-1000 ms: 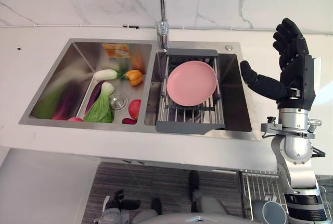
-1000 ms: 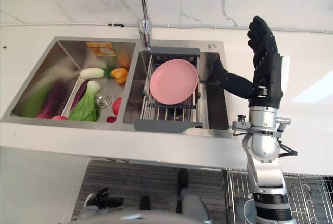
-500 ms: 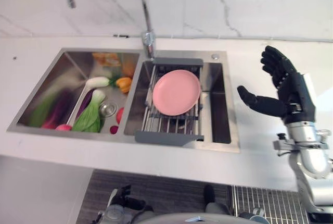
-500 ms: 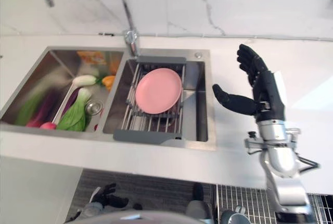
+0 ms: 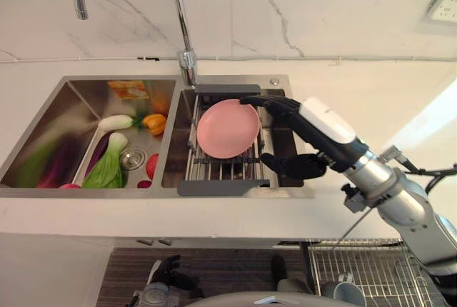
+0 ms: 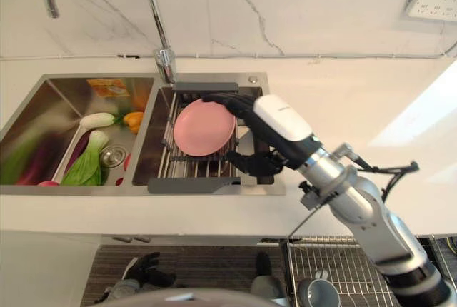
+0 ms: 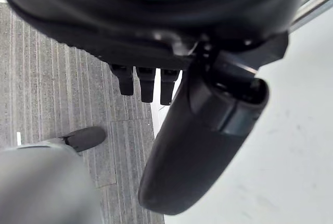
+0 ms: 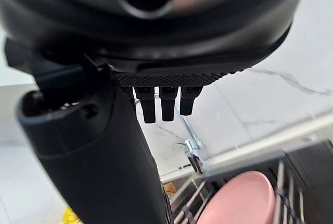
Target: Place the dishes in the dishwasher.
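Note:
A pink plate leans in a wire rack set over the right basin of the steel sink. My right hand reaches in from the right, open. Its straight fingers stretch to the plate's upper right rim, and its thumb hangs over the rack below the plate. I cannot tell whether the fingers touch the rim. In the right wrist view the plate shows past the fingers. My left hand hangs low over the floor, open and idle.
The left basin holds vegetables: a white radish, a green bok choy, an orange pepper. A tall faucet stands behind the divider. Below the counter at right is a wire dish rack with a grey cup.
My right hand has swung from above the counter right of the sink, leftward and down over the rack to the plate's rim. The camera has also shifted.

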